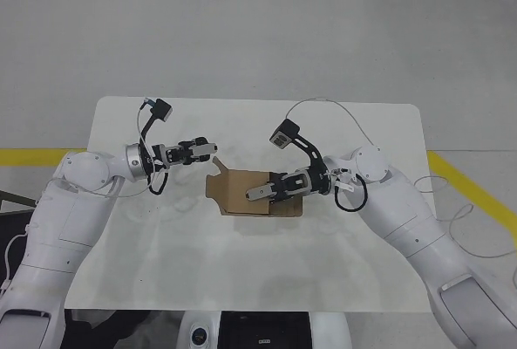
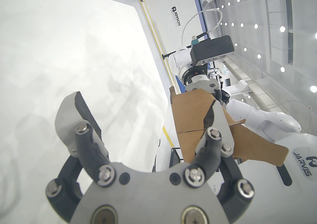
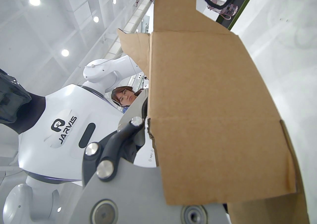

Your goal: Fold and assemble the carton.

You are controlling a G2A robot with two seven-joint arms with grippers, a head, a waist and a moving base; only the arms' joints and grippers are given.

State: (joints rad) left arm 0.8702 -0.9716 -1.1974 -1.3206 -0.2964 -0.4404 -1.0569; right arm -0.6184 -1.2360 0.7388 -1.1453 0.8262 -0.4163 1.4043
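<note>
A brown cardboard carton (image 1: 236, 196), partly unfolded with loose flaps, is held up in the air above the middle of the white table (image 1: 328, 262). My right gripper (image 1: 260, 193) comes in from the carton's right side and is shut on one of its panels. In the right wrist view one finger (image 3: 135, 113) presses against the carton (image 3: 210, 111), which hides the other finger. My left gripper (image 1: 207, 148) is at the carton's far left corner, beside a raised flap. In the left wrist view it is open (image 2: 146, 102), and one finger (image 2: 218, 121) lies close to the carton (image 2: 188, 116).
The white table has bare surface all around under the carton. A yellow floor line (image 1: 14, 157) runs past the table on both sides. The right arm's wrist camera (image 2: 213, 49) stands just beyond the carton in the left wrist view.
</note>
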